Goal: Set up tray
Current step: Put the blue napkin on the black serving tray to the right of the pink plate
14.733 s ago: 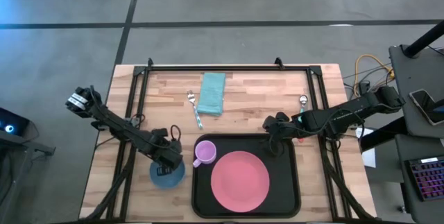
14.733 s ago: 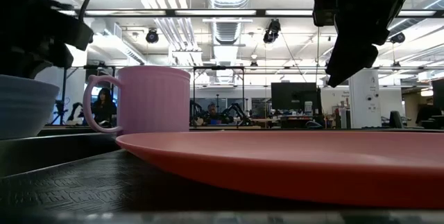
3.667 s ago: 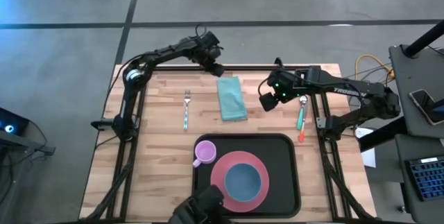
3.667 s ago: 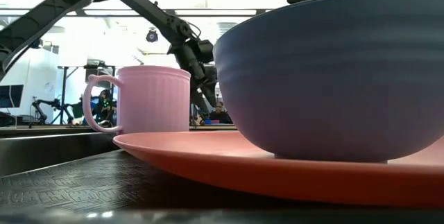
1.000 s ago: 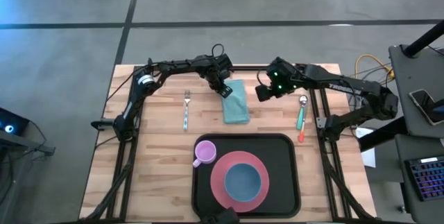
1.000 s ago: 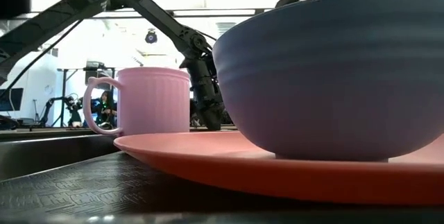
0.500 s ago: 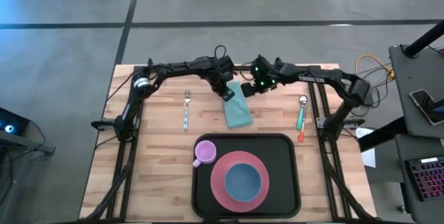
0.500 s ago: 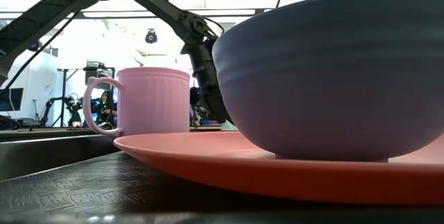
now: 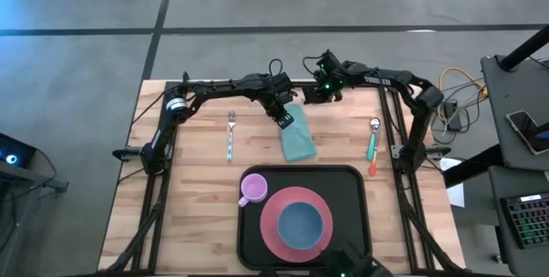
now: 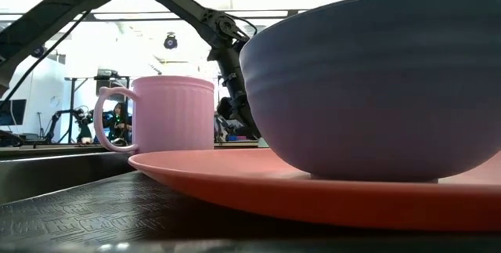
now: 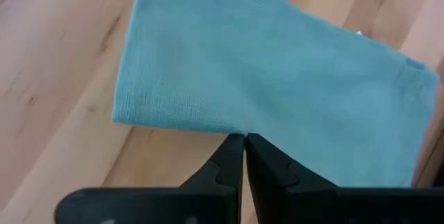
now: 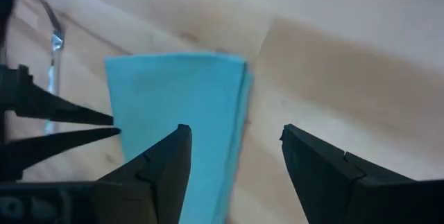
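The teal folded cloth [image 9: 298, 138] [image 11: 277, 64] [image 12: 173, 113] lies flat on the wood, far of the black tray [image 9: 356, 217] [image 10: 78, 206]. My left gripper [image 9: 283, 118] [image 11: 244, 139] [image 12: 114, 125] is shut at the cloth's left long edge. My right gripper [image 9: 316, 95] [image 12: 236, 148] is open above the cloth's far end and touches nothing. The tray holds a pink plate [image 9: 271, 219] with a blue bowl [image 9: 300, 224] [image 10: 376, 81] on it, and a pink mug [image 9: 252, 189] [image 10: 172, 112]. My left gripper pinches the cloth's left long edge [image 11: 232, 128], near its far corner, between its two fingertips only. The fingers [image 11: 225, 165] slant down from the table's far-left side, across that edge. One layer or several, I cannot tell. The cloth lies flat on the table.
A fork [image 9: 230, 134] [image 12: 55, 37] lies on the wood left of the cloth. A spoon with a teal handle [image 9: 372, 140] lies near the right frame rail. Bare wood lies between the cloth and the tray. Black frame rails run along the table's far, left and right sides.
My right gripper has moved toward the table's left and far edge, from beside the spoon to above the cloth's far end. My left gripper has moved far to the right and toward the table's far edge. The cloth has slid slightly right and nearer and turned, its near end swinging right.
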Robot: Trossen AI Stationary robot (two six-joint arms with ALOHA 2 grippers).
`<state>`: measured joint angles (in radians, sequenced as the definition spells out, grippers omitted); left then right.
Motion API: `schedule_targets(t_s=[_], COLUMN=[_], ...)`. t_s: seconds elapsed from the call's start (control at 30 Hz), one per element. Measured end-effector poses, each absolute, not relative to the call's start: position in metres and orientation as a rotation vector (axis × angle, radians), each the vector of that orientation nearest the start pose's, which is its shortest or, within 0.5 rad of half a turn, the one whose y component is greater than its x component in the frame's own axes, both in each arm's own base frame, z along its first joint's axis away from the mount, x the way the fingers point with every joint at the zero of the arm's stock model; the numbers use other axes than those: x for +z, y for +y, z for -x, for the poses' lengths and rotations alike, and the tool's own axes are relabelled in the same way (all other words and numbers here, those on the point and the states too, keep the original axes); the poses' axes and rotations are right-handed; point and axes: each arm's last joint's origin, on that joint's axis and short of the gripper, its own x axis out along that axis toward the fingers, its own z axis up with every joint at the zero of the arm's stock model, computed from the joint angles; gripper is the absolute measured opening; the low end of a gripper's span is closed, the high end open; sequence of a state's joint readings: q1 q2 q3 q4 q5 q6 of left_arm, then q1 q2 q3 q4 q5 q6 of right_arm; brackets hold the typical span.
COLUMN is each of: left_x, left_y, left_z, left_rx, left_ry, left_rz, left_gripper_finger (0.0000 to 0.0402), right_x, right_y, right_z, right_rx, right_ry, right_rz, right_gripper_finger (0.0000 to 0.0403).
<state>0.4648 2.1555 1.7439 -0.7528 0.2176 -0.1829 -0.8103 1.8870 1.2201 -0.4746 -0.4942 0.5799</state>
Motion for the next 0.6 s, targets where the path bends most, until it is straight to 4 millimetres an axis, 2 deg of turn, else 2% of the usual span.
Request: schedule_targets(t_s=[0.1, 0.23, 0.37, 0.6], left_x=[0.193, 0.193, 0.193, 0.194], left_y=[0.197, 0.196, 0.194, 0.187], left_z=[-0.408, -0.409, -0.41, -0.415], left_rx=[0.317, 0.301, 0.292, 0.25], left_ry=[1.075, 1.065, 1.066, 1.048], left_rz=[0.551, 0.554, 0.547, 0.546], left_gripper_finger=[0.0, 0.0, 0.0, 0.0], right_x=[0.152, 0.152, 0.161, 0.17], right_y=[-0.265, -0.273, -0.28, -0.29], right_z=[-0.268, -0.277, -0.284, -0.291], right_rx=[-0.546, -0.494, -0.461, -0.364], right_ry=[0.851, 0.85, 0.836, 0.857], right_rz=[-1.279, -1.202, -1.089, -0.768], right_gripper_finger=[0.021, 0.021, 0.021, 0.021])
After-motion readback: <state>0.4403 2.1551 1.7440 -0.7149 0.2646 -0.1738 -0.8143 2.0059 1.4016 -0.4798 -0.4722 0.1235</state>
